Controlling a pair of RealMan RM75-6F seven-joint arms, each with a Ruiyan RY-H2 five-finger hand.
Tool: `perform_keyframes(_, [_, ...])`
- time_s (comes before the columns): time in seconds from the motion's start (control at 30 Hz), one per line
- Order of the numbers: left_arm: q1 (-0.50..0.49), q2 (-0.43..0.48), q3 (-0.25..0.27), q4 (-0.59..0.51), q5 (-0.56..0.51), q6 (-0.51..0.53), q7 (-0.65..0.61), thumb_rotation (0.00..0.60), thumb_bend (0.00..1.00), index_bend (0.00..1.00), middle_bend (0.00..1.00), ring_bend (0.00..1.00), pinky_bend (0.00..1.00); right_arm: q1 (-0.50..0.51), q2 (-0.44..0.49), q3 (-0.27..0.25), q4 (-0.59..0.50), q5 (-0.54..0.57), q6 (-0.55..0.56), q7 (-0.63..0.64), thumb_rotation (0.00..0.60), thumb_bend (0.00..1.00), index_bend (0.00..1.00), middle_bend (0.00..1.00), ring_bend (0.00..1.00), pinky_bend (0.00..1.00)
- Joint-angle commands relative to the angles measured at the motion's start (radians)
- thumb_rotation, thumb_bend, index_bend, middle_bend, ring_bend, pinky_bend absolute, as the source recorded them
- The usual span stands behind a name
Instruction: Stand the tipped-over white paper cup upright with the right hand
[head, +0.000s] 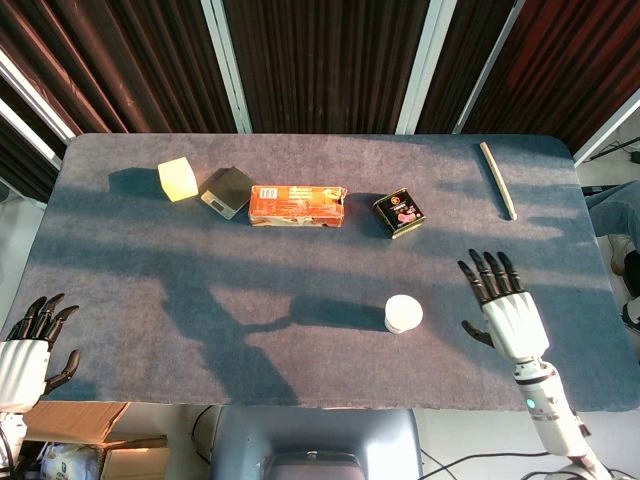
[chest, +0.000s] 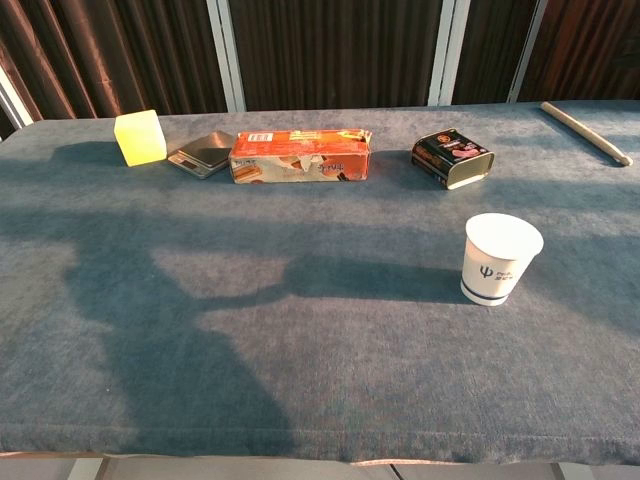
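Your right hand (head: 508, 310) has its fingers (head: 488, 272) spread wide and holding nothing, black tips pointing toward 12 o'clock, palm flat above the table (head: 200, 300) near its front right edge. The hand shows only in the head view; the chest view does not catch it. At 9 o'clock from that hand, apart from it, the white paper cup (head: 403, 313) stands upright on its base with the mouth open to the top; the chest view shows a dark band and a small mark on its wall (chest: 498, 258).

Your left hand (head: 28, 345) sits off the front left corner of the table, fingers apart and empty, tips toward 12 o'clock.

At 12 o'clock from the cup lies a small dark tin (head: 399, 212), tilted on the cloth. At 9 o'clock from the tin is a long orange box (head: 297, 205) lying flat, then a grey scale (head: 228, 191) just beside the box's left end, then a pale yellow block (head: 177, 179) near the scale. A light wooden stick (head: 497, 179) lies toward the far right corner, well apart from everything else.
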Motion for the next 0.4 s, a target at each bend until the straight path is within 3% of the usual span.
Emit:
perform_keyframes(0.03, [0.000,-0.002,0.000,0.000,0.002,0.001,0.006,0.600,0.39,0.20,0.06,0.03,0.25,-0.064,0.047,0.036,-0.065,0.078,0.010,-0.025,0.600,0.26,0.17,0.08,0.01,0.13])
perform_keyframes(0.4, [0.001,-0.005,0.000,-0.004,-0.003,0.000,0.023,0.600,0.39,0.20,0.06,0.03,0.25,-0.077,0.067,0.052,-0.062,0.102,-0.070,0.057,0.600,0.26,0.17,0.08,0.01,0.14])
